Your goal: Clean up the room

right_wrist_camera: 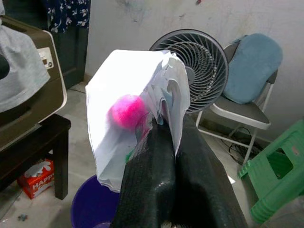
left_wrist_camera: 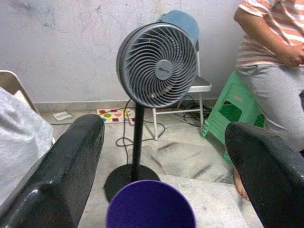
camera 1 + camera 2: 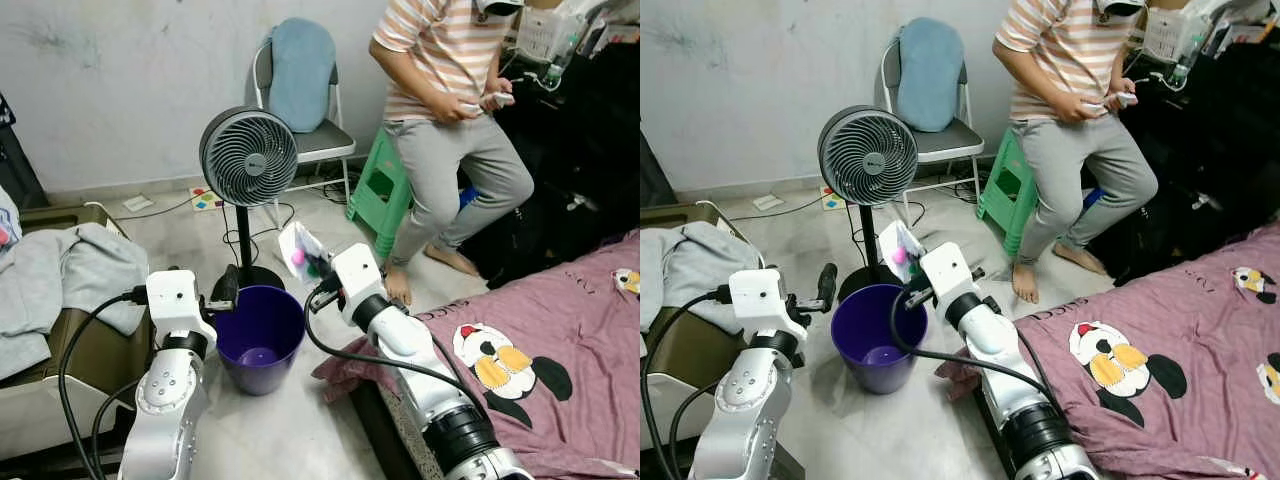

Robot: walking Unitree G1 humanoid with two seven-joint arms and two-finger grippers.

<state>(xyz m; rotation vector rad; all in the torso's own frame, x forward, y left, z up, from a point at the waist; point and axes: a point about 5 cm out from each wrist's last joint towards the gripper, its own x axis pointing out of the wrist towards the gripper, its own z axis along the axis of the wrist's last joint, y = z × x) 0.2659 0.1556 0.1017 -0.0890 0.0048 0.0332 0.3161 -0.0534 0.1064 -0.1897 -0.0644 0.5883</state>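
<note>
Right wrist view, right claw [image 1: 164, 121] pinching crumpled white wrapper [image 1: 133, 128] with pink blob, left claw [image 2: 161, 156] spread wide, empty.

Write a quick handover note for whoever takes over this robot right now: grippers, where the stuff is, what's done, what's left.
Right gripper: shut on a white plastic bag with a pink ball inside, held up just beside the right rim of the purple bin.
Left gripper: open, empty, level with the bin's near-left rim.
Bin stands on the floor before the pedestal fan; nothing lies at its bottom.
Done: bag picked up and brought to the bin.
Left: release the bag into the bin. A person sits close behind.
</note>
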